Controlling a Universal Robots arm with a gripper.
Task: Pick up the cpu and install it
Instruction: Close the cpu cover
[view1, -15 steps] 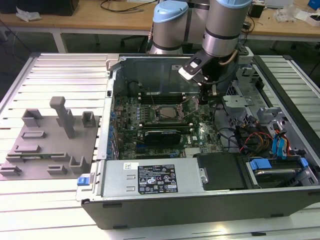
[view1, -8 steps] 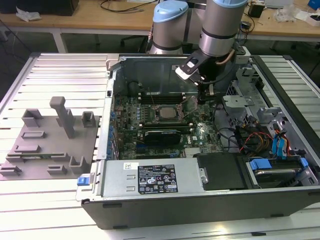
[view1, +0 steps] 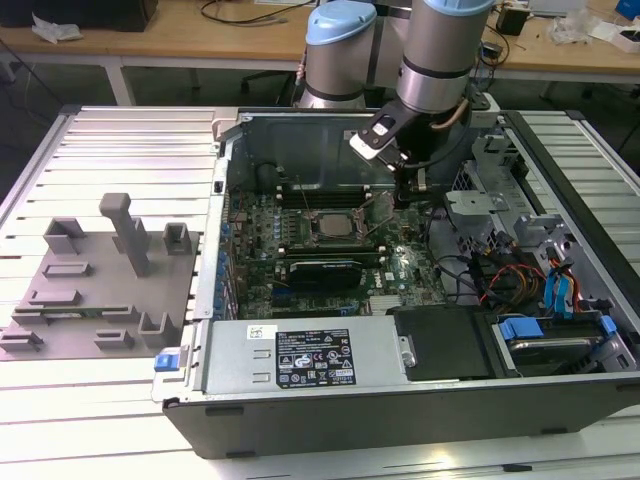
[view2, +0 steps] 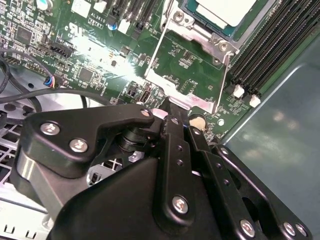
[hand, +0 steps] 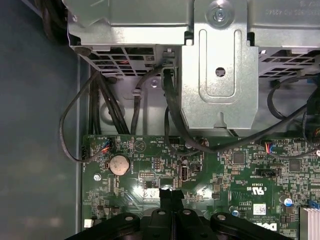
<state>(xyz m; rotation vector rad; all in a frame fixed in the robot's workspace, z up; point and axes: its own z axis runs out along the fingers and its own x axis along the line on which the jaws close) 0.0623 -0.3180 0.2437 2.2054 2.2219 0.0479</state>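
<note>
While the jaws stood pressed together over the motherboard (view2: 100, 55), gripping nothing that showed, the cpu (view2: 220, 11) already lay seated in its socket (view2: 200, 36), near them, toward the exterior view's left.

Wooden bench (view1: 200, 45) behind (cables (view1: 235, 12)); slatted metal table (view1: 100, 420).

The cpu (view1: 335, 226) is a small, flat, square chip with a silvery-white metal lid and a thin darker rim. It lies level, lid up, inside the square socket (view1: 352, 243) near the middle of the green board (view1: 400, 265). In the exterior view it sits at 12 o'clock from the long black card (view1: 325, 271). In the second wrist view one pale corner of the cpu (view2: 223, 9) shows, framed by the socket's metal
</note>
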